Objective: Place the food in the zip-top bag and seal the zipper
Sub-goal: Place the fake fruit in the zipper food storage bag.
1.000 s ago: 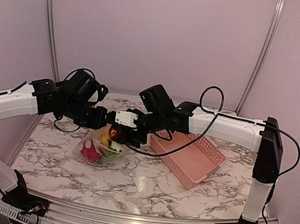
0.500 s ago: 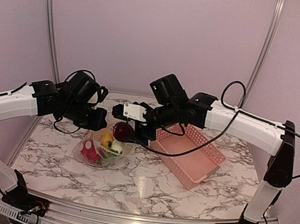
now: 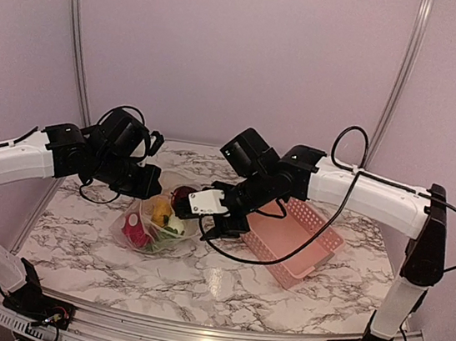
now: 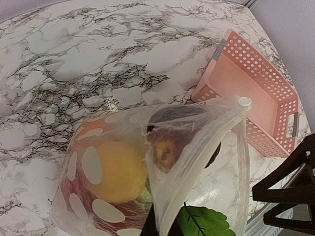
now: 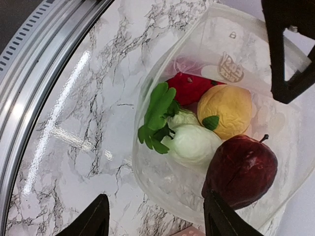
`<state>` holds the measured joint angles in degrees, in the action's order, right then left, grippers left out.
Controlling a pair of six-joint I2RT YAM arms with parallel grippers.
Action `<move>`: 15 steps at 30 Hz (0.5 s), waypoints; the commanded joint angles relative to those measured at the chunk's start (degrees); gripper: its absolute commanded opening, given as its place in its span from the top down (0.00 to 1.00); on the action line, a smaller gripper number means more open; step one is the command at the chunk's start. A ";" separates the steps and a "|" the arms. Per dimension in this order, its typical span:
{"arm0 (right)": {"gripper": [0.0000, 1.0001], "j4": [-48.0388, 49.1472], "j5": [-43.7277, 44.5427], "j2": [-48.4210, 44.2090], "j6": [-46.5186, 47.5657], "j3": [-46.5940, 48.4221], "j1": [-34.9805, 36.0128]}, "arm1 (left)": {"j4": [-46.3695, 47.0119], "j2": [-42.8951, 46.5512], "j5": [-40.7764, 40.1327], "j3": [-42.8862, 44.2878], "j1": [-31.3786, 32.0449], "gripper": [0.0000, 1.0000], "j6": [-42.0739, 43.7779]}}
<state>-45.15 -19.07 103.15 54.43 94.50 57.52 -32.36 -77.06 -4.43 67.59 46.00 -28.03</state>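
The zip-top bag (image 3: 144,242) lies on the table, clear with white dots, its mouth open. My left gripper (image 3: 149,184) is shut on the bag's upper mouth edge (image 4: 197,147) and holds it up. Inside lie a dark red apple (image 5: 241,169), a yellow-orange fruit (image 5: 225,110), a white piece (image 5: 192,142), a green leaf (image 5: 157,115) and a red piece (image 5: 189,86). My right gripper (image 3: 209,218) is open and empty, just above the bag's mouth (image 5: 157,216), with the apple beside its right finger. The zipper (image 4: 241,162) is unsealed.
The pink slotted basket (image 3: 290,238) stands right of the bag, under my right arm, and shows empty in the left wrist view (image 4: 256,93). The left gripper's black fingers (image 5: 280,54) show in the right wrist view. Marble table, metal rail at the front.
My right gripper has closed a little and shifted right and towards the front. The apple lies in the bag. The left gripper has not moved.
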 commanded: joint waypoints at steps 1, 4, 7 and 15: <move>0.37 -1.44 3.46 1.87 2.72 -0.83 1.94 | 0.59 1.68 0.49 -0.07 -0.51 1.00 1.28; 0.38 0.24 4.15 2.58 3.22 -0.89 2.13 | 0.52 1.71 0.38 -0.18 -0.64 1.00 1.51; 0.46 1.97 6.32 3.45 4.07 -0.94 2.45 | 0.54 1.63 0.48 -0.30 -0.78 1.00 1.65; 0.96 6.10 9.33 3.25 3.88 -0.33 2.69 | 0.25 1.59 0.78 -0.36 -1.17 1.00 2.05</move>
<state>-42.46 -11.94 106.48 58.28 93.41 59.68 -32.38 -76.82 -4.03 67.59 45.45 -27.03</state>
